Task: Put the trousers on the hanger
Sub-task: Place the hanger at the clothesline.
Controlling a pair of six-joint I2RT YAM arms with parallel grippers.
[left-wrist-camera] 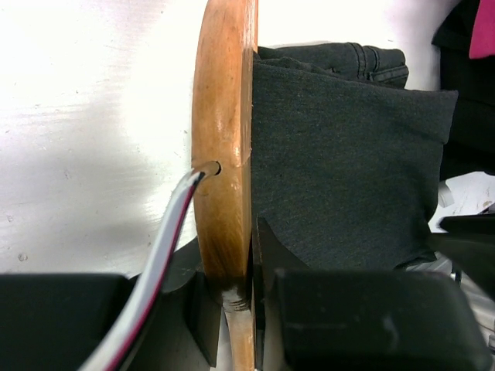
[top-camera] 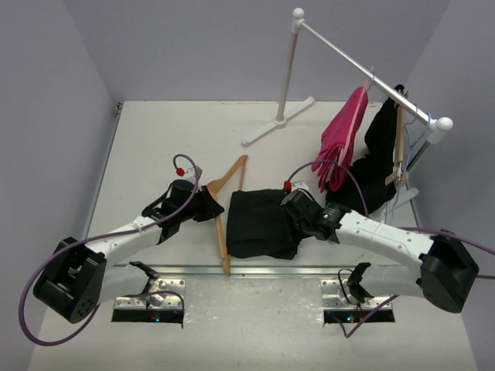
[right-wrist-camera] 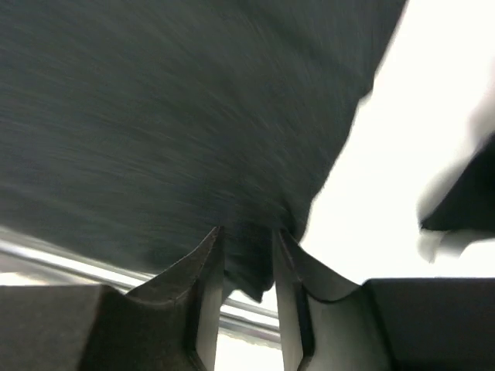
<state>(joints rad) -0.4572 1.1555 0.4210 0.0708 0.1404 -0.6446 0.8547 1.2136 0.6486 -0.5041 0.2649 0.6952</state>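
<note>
The tan wooden hanger (top-camera: pixel 222 224) lies flat on the table, and its silver hook (left-wrist-camera: pixel 166 247) points toward the left arm. My left gripper (top-camera: pixel 207 202) is shut on the hanger's neck; in the left wrist view the fingers (left-wrist-camera: pixel 267 255) pinch the wood (left-wrist-camera: pixel 224 131). The black trousers (top-camera: pixel 259 224) lie folded against the hanger's right side and hide its lower bar. They also show in the left wrist view (left-wrist-camera: pixel 340 170). My right gripper (top-camera: pixel 298 212) is opening at the trousers' right edge. In the right wrist view, fabric (right-wrist-camera: pixel 170 116) shows between that gripper's parted fingers.
A white garment rack (top-camera: pixel 290 73) stands at the back right. It carries a magenta garment (top-camera: pixel 344 135), another black garment (top-camera: pixel 379 151) on a flat wooden hanger, and a blue wire hanger (top-camera: pixel 415 151). A metal rail (top-camera: pixel 309 270) runs along the near edge.
</note>
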